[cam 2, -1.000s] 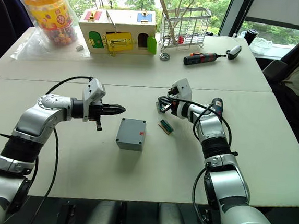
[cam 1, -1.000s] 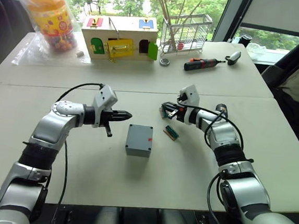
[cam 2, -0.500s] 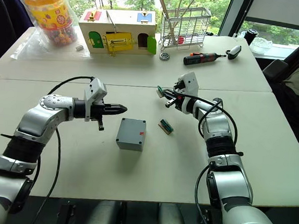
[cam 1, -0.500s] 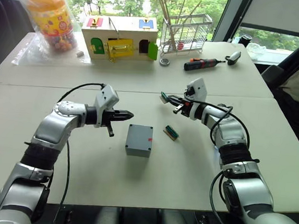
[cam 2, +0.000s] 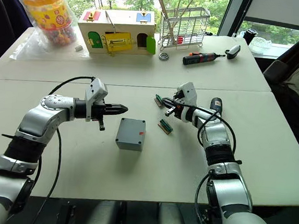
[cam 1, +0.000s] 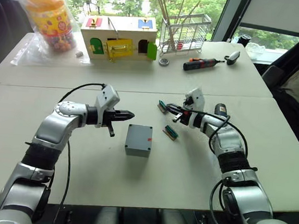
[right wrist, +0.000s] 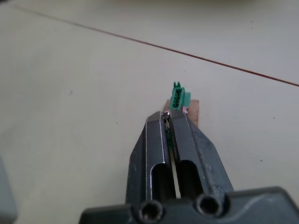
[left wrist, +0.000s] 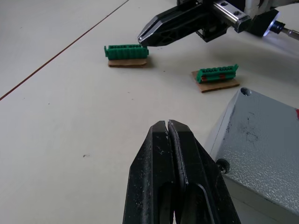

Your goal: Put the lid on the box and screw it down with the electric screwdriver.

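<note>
- The right hand (right wrist: 168,115) has its fingers pressed together, hovering low over the surface (cam 1: 90,185). A thin pale sliver sits in the slit between them, and I cannot tell what it is.
- Just past its tips lies a green connector strip (right wrist: 179,96) on a brown backing. From the left wrist view the tips look very close to it, but I cannot tell whether they touch.
- A second green strip (cam 1: 170,133) lies nearer the box, apart from both hands.
- The left hand (left wrist: 167,126) is also closed and empty, held just beside the box's near corner without touching it.
- The box (cam 1: 137,148) stands upright between the two arms, with its red mark on the side facing the right arm.
- Its top is closed over flat with a screw hole at the corner, so the lid (left wrist: 266,135) looks already seated, though no seam is clear.
- The electric screwdriver (cam 2: 214,104) lies on the surface just beside the right forearm, its tip lit, with neither hand on it.
- By my reading the lid step is done and the screwing step has not begun.
- The next move calls for the right hand to part its fingers, swing back to the screwdriver and grip its barrel. The left hand would then steady the box.
</note>
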Tool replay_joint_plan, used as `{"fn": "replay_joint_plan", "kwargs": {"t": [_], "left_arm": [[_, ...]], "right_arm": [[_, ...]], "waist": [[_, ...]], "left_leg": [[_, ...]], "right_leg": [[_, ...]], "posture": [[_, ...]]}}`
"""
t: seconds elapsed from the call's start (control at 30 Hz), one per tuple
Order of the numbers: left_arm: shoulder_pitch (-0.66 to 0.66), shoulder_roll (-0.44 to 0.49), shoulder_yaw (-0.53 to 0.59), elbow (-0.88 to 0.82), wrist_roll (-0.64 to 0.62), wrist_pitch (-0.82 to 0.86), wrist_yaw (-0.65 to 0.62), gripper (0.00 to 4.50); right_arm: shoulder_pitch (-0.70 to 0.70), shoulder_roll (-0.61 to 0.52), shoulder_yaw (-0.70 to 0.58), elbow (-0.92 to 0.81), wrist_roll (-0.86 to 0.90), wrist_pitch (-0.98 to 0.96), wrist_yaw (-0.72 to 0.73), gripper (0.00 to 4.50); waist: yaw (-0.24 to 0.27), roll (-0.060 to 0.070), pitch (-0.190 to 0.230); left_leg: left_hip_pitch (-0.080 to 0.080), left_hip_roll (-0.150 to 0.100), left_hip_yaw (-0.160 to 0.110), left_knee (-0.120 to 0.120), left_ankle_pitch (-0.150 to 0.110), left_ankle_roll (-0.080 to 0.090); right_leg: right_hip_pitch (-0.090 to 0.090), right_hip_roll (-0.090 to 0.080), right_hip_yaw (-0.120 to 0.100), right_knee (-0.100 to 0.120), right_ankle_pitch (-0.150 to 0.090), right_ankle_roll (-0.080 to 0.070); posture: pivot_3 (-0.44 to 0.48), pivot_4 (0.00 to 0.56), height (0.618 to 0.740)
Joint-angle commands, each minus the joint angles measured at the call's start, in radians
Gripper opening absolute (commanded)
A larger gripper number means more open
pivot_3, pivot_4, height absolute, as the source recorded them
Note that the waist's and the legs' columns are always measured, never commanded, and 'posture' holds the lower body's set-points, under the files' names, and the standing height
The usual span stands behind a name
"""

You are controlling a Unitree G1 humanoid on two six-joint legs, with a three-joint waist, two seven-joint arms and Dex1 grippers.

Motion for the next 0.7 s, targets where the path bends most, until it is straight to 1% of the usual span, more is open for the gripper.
{"fn": "replay_joint_plan", "kwargs": {"t": [0.03,0.1,0.17,0.27,0.37,0.53,0.63,0.7], "left_arm": [[-0.012,0.003,0.007,-0.036,-0.007,0.002,0.003,0.00],[-0.009,0.003,0.008,-0.038,-0.007,0.002,0.002,0.00],[-0.008,0.003,0.009,-0.038,-0.008,0.002,0.002,0.00],[-0.006,0.009,0.014,-0.044,-0.014,0.006,-0.003,0.00],[-0.007,0.020,0.028,-0.056,-0.027,0.017,-0.011,0.00],[0.023,0.102,0.085,-0.182,-0.133,0.113,-0.070,0.00],[0.062,0.158,0.090,-0.245,-0.171,0.148,-0.108,0.00],[0.094,0.193,0.085,-0.286,-0.184,0.159,-0.130,0.00]], "right_arm": [[-0.011,-0.006,-0.025,-0.065,0.025,0.010,-0.020,0.02],[0.017,-0.022,0.024,-0.087,-0.030,-0.051,-0.011,0.02],[0.030,-0.024,0.035,-0.110,-0.034,-0.059,-0.012,0.02],[0.040,-0.028,0.029,-0.157,-0.028,-0.066,-0.023,0.02],[0.050,-0.042,0.016,-0.240,-0.009,-0.045,-0.028,0.02],[0.173,-0.125,0.006,-0.660,0.151,0.195,0.020,0.02],[0.252,-0.161,0.019,-0.817,0.223,0.297,0.022,0.02],[0.307,-0.172,0.035,-0.886,0.245,0.334,0.013,0.02]], "waist": [[0.000,0.000,0.000],[0.003,0.000,0.000],[0.003,0.000,0.000],[0.000,0.000,0.000],[0.000,0.000,0.000],[0.003,0.000,0.000],[0.004,0.000,0.000],[0.005,0.000,0.000]], "left_leg": [[0.000,0.000,0.000,0.000,0.000,0.000],[0.000,-0.001,0.000,0.000,0.000,0.000],[0.000,-0.002,0.000,0.000,0.000,0.000],[0.000,-0.002,0.000,0.000,0.000,0.000],[0.000,-0.001,0.000,0.000,0.000,0.000],[-0.001,-0.001,-0.001,-0.001,0.000,0.000],[-0.001,-0.001,-0.001,-0.001,0.000,0.001],[0.000,-0.001,-0.001,-0.001,-0.001,0.003]], "right_leg": [[0.000,0.000,0.000,0.000,0.000,0.000],[0.000,-0.001,0.000,0.000,0.000,0.000],[0.000,-0.001,0.000,0.000,0.000,0.000],[0.000,-0.002,0.000,0.000,0.000,0.000],[0.000,-0.001,0.000,0.000,0.000,0.000],[-0.001,-0.001,0.000,0.000,0.000,0.000],[-0.001,-0.001,0.000,0.000,0.000,0.000],[0.000,-0.001,0.000,0.000,0.000,0.000]], "posture": [[0.000,0.150,0.736],[0.000,0.150,0.736],[0.000,0.150,0.736],[0.000,0.150,0.736],[0.000,0.150,0.736],[0.000,0.150,0.736],[0.000,0.150,0.736],[0.000,0.150,0.736]]}}
